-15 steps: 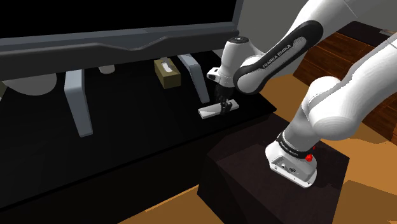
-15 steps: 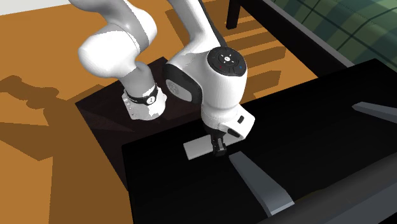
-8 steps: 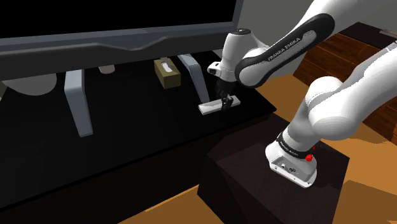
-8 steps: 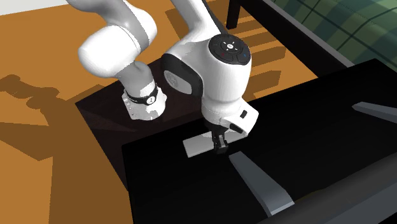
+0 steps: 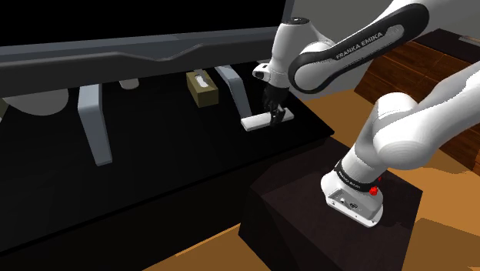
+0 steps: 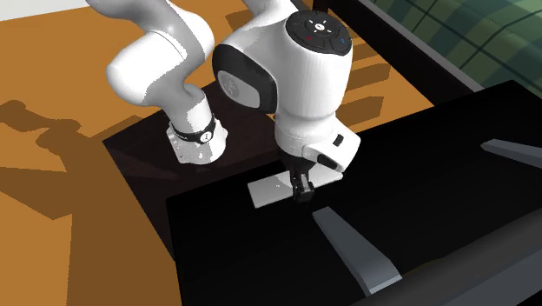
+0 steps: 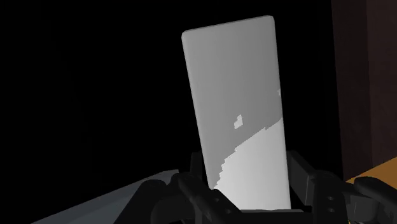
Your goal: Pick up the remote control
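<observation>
Jaws clamped on the remote control, a flat pale grey slab, gripped near its middle; it sticks out on both sides of the fingers. In the wrist frame the remote control runs straight out from between the two black fingers, both pressed on its long edges; it is grey at the far end and lighter near the fingers. Second exterior frame: remote control is at centre, just under the white wrist of the arm, over the far-left part of the black counter. I can't tell whether it touches the counter. Shoulder frame: the remote sits centre-right over the counter, near that counter's right edge and just beside a grey TV leg. A second grey leg is at left, with the dark TV screen across the top. An olive tissue box stands between the legs, behind the remote and apart from it. The dark box stand is at lower right, holding the arm base, on an orange wood floor. A green plaid fabric is at the upper right of the second exterior frame.
</observation>
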Robot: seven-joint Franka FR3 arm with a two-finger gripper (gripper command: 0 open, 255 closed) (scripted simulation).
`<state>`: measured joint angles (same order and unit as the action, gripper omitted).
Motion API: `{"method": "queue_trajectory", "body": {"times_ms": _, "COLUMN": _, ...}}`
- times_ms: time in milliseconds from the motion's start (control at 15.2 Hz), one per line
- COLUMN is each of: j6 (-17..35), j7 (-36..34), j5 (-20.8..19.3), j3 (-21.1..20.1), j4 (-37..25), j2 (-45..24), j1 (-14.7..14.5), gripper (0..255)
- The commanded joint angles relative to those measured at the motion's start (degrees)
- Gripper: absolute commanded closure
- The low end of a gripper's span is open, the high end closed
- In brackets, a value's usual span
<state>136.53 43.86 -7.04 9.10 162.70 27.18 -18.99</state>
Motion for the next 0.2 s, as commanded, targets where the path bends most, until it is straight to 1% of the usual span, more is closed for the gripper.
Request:
{"method": "queue_trajectory", "body": {"times_ms": 0, "j6": -2.3, "j7": -0.1, "j5": 0.1, "j3": -0.3, "j4": -0.7, "j2": 1.5, "j1": -0.1, "gripper": 255}}
{"method": "queue_trajectory", "body": {"times_ms": 132, "j6": -2.4, "j7": -0.1, "j5": 0.1, "j3": -0.3, "j4": -0.8, "j2": 1.6, "j1": -0.1, "gripper": 255}}
